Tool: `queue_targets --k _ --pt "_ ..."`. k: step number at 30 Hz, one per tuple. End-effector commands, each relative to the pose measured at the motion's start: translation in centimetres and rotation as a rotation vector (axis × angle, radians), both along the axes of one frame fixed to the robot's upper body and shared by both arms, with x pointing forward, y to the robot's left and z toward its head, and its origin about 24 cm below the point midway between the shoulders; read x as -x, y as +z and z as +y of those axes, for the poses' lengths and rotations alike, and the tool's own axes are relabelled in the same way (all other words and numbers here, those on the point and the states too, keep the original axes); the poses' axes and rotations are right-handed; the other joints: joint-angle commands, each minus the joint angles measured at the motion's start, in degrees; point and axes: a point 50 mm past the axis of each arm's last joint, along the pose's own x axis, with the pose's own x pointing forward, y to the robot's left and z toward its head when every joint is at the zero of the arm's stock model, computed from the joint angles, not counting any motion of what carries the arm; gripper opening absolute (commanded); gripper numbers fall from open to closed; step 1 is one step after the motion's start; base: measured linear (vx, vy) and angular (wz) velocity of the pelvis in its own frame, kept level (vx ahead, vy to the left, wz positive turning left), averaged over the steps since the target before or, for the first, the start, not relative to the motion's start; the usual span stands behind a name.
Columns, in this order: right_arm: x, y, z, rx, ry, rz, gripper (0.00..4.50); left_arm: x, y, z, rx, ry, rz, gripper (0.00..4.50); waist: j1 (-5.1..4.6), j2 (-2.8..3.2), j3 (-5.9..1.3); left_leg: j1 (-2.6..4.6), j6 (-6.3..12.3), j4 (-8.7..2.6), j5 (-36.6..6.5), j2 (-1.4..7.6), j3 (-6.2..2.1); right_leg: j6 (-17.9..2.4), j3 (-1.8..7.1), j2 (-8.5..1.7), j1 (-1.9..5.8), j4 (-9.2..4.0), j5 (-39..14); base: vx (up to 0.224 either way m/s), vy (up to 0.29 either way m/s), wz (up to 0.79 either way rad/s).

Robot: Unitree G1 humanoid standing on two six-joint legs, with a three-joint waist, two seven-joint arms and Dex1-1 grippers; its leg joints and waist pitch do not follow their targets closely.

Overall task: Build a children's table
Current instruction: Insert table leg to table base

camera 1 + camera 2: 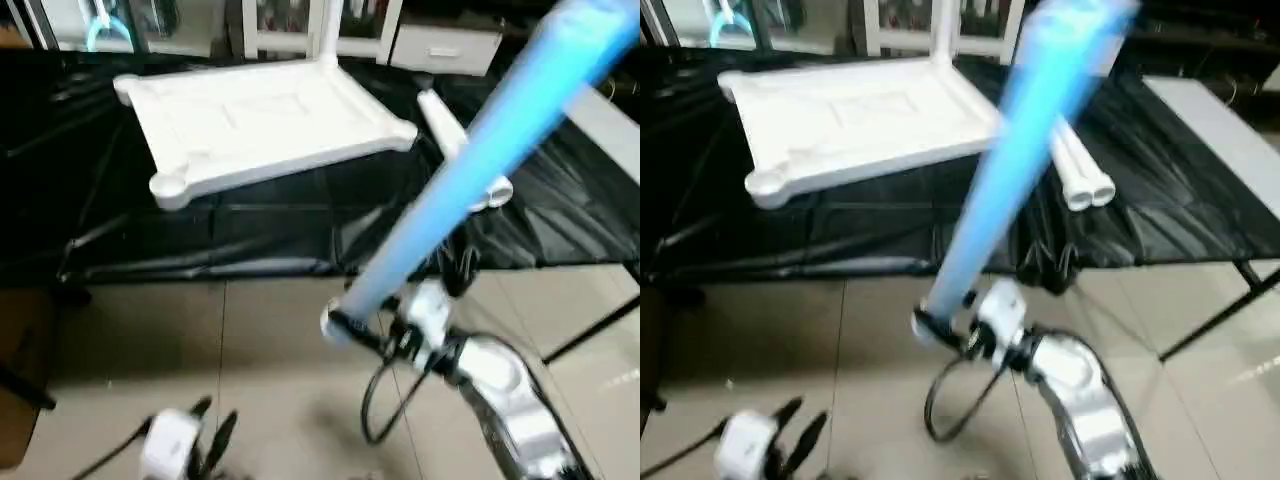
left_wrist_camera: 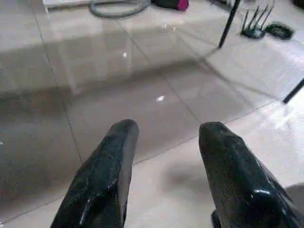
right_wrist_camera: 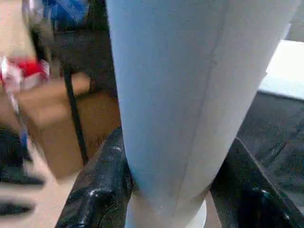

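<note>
Black right gripper [image 3: 175, 190] fingers pinch a table leg [image 1: 480, 160]; left gripper [image 2: 166, 161] spread, empty.

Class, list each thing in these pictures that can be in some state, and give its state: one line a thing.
Tabletop: upside down on the black-covered table, one leg standing in a far corner socket.
Held leg: clamped near its end in the right end effector, slanting up over the table.
Spare legs: two lying side by side on the table.
Left end effector: open, empty, above the floor.
</note>
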Motion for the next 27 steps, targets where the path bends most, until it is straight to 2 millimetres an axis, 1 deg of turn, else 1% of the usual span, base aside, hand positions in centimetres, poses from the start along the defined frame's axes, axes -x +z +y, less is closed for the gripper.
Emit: queue_targets --k 1,2,3,4,5,6,7,8,9,10,11,12,13,14,15,16,17,18,19,20,21,22,23,25,27 --pt "-0.4 2.0 -0.5 -0.092 -0.042 0.006 1.84 -0.9 2.5 -0.1 0.031 -0.018 -0.102 2.39 0.31 1.57 -2.24 2.3 -3.2 -7.19 -19.8 6.31 -3.77 -11.1 2.01 -3.17 -0.11 -2.98 -4.1 0.0 0.0 0.0" --pt "-0.5 2.6 -0.6 -0.12 -0.054 0.015 1.84 -1.1 3.5 0.0 0.034 -0.019 -0.132 2.39 0.73 1.81 -2.21 2.55 -4.26 -7.3 -20.4 6.39 -3.77 -10.8 2.06 -3.19 -0.01 -3.05 -4.4 0.0 0.0 0.0" --pt "-0.5 3.5 -0.8 -0.166 -0.059 0.034 1.84 -1.6 5.1 0.3 0.033 -0.023 -0.183 2.39 1.33 2.39 -2.14 2.52 -4.84 -7.46 -20.7 6.23 -3.81 -10.3 2.02 -3.09 -0.04 -3.01 -5.2 0.0 0.0 0.0" --pt "-0.5 3.9 -1.0 -0.177 -0.059 0.035 1.84 -2.0 6.0 0.6 0.029 -0.018 -0.207 2.39 1.4 1.96 -2.05 2.6 -5.08 -7.39 -20.8 6.16 -3.61 -9.7 2.0 -2.88 -0.15 -3.15 -5.7 0.0 0.0 0.0" --pt "-0.5 4.2 -1.2 -0.181 -0.064 0.038 1.84 -2.3 6.7 0.8 0.028 -0.013 -0.224 2.39 1.79 2.28 -1.66 2.76 -6.22 -7.62 -23.4 5.84 -3.46 -9.0 2.04 -2.79 -0.47 -3.36 -9.4 0.0 0.0 0.0" --pt "-0.5 4.5 -1.4 -0.181 -0.084 0.038 1.84 -2.8 7.5 1.0 0.032 0.0 -0.247 2.39 1.93 2.16 -1.62 2.87 -6.97 -7.57 -24.9 5.62 -3.65 -7.6 2.1 -2.92 -0.51 -3.59 -13.2 0.0 0.0 0.0" --pt "-0.9 4.8 -2.1 -0.165 -0.16 0.03 1.84 -4.3 8.9 1.3 0.049 0.045 -0.286 2.39 1.96 2.72 -2.11 3.09 -7.85 -7.35 -24.1 5.38 -3.63 -6.5 2.11 -2.93 -0.47 -3.8 -13.5 0.0 0.0 0.0" --pt "-1.4 4.9 -2.8 -0.133 -0.264 0.026 1.84 -6.1 10.5 1.4 0.065 0.095 -0.318 2.39 2.14 3.85 -2.03 2.98 -8.82 -7.59 -23.8 5.36 -3.82 -6.4 2.2 -2.95 -0.51 -3.31 -13.3 0.0 0.0 0.0" --pt "-1.5 4.9 -2.9 -0.13 -0.274 0.026 1.84 -6.2 10.6 1.4 0.066 0.099 -0.321 2.39 2.07 3.86 -2.46 3.61 -10.02 -7.24 -22.3 4.91 -3.37 -6.3 1.93 -2.31 -0.93 -3.5 -11.7 0.0 0.0 0.0" --pt "-1.8 4.9 -3.6 -0.092 -0.352 0.015 1.84 -7.8 12.0 1.0 0.067 0.125 -0.353 2.39 2.19 4.36 -2.67 3.39 -10.52 -7.09 -20.8 4.76 -3.37 -6.2 1.92 -2.31 -0.57 -3.33 -9.9 0.0 0.0 0.0" --pt "-1.9 4.9 -4.0 -0.068 -0.396 0.014 1.84 -8.7 12.9 0.8 0.065 0.139 -0.368 2.39 2.4 5.03 -2.63 3.23 -10.69 -7.06 -20.0 4.62 -3.6 -6.3 1.91 -2.41 -0.52 -3.06 -9.3 0.0 0.0 0.0" --pt "-1.8 4.7 -4.7 -0.034 -0.461 0.026 1.84 -10.0 13.5 0.4 0.077 0.185 -0.375 2.39 2.48 6.4 -2.65 2.88 -10.6 -6.9 -19.6 4.3 -3.75 -6.2 1.93 -2.55 -0.27 -2.84 -8.9 0.0 0.0 0.0" --pt "-1.8 4.7 -4.7 -0.034 -0.461 0.026 1.84 -10.0 13.5 0.4 0.077 0.185 -0.375 2.39 1.79 5.19 -2.86 2.67 -10.37 -6.76 -19.3 4.3 -3.63 -6.0 1.84 -2.38 0.18 -3.12 -8.4 0.0 0.0 0.0" --pt "-1.8 4.7 -4.7 -0.034 -0.461 0.026 1.84 -10.0 13.5 0.4 0.077 0.185 -0.375 2.39 1.85 4.63 -3.16 2.25 -8.93 -6.46 -18.4 4.17 -3.93 -5.9 1.97 -2.71 0.66 -2.97 -8.7 0.0 0.0 0.0" --pt "-1.8 4.7 -4.7 -0.034 -0.461 0.026 1.84 -10.0 13.5 0.4 0.077 0.185 -0.375 2.39 1.62 4.25 -3.73 1.66 -6.66 -5.88 -13.9 4.11 -4.04 -6.5 2.12 -3.05 1.24 -2.57 -4.7 0.0 0.0 0.0" --pt "-1.8 4.7 -4.7 -0.034 -0.461 0.026 1.84 -10.0 13.5 0.4 0.077 0.185 -0.375 2.39 1.38 4.39 -3.8 1.0 -5.37 -5.78 -11.5 4.08 -4.27 -7.1 2.09 -3.24 1.68 -2.3 -2.7 0.0 0.0 0.0" --pt "-1.8 4.7 -4.7 -0.034 -0.461 0.026 1.84 -10.0 13.5 0.4 0.077 0.185 -0.375 2.39 1.11 4.9 -4.04 0.45 -3.4 -5.55 -8.7 3.97 -4.47 -7.9 1.79 -3.39 2.07 -2.03 -0.3 0.024 -0.034 -0.2" --pt "-1.8 4.7 -4.7 -0.034 -0.461 0.026 1.84 -10.0 13.5 0.4 0.077 0.185 -0.375 2.39 0.99 5.32 -4.14 0.69 -2.23 -5.37 -8.5 3.9 -4.68 -8.8 1.64 -3.28 1.87 -2.16 -0.1 0.022 -0.055 -0.13" --pt "-1.8 4.7 -4.7 -0.034 -0.461 0.026 1.84 -10.0 13.5 0.4 0.077 0.185 -0.375 2.39 0.97 5.39 -4.19 0.96 -1.85 -5.21 -8.8 3.9 -4.64 -9.4 1.72 -3.18 1.67 -2.31 -0.2 0.022 -0.055 -0.13" --pt "-1.8 4.7 -4.7 -0.034 -0.461 0.026 1.84 -10.0 13.5 0.4 0.077 0.185 -0.375 2.39 0.98 5.5 -4.17 1.12 -1.32 -5.12 -9.2 4.0 -4.64 -10.5 1.81 -3.08 1.6 -2.48 -0.4 0.023 -0.055 -0.02" --pt "-1.8 4.7 -4.7 -0.034 -0.461 0.026 1.84 -10.0 13.5 0.4 0.077 0.185 -0.375 2.39 1.07 5.4 -4.14 1.26 -0.93 -5.05 -9.5 4.04 -4.48 -11.3 1.86 -2.93 1.55 -2.61 -0.6 0.0 0.0 0.0" --pt "-1.8 4.7 -4.7 -0.034 -0.461 0.026 1.84 -10.0 13.5 0.4 0.077 0.185 -0.375 2.39 1.1 5.39 -4.1 1.27 -0.73 -5.08 -9.6 4.05 -4.46 -11.6 1.87 -2.89 1.57 -2.66 -1.0 0.0 0.0 0.0" --pt "-1.8 4.7 -4.7 -0.034 -0.461 0.026 1.84 -10.0 13.5 0.4 0.077 0.185 -0.375 2.39 1.22 5.44 -4.01 1.37 -0.56 -5.2 -10.2 4.14 -4.45 -11.8 1.83 -2.78 1.5 -2.8 -2.5 0.0 0.0 0.0" --pt "-1.8 4.7 -4.7 -0.034 -0.461 0.026 1.84 -10.0 13.5 0.4 0.077 0.185 -0.375 2.39 1.44 5.63 -3.98 1.61 -0.83 -5.3 -11.0 4.27 -4.44 -11.7 1.81 -2.65 1.3 -2.91 -4.5 0.0 0.0 0.0" --pt "-1.8 4.7 -4.7 -0.034 -0.461 0.026 1.84 -10.0 13.5 0.4 0.077 0.185 -0.375 2.39 1.5 5.87 -3.96 1.74 -1.79 -5.5 -12.2 4.31 -4.47 -11.3 1.73 -2.45 1.16 -2.96 -6.0 0.0 0.0 0.0"
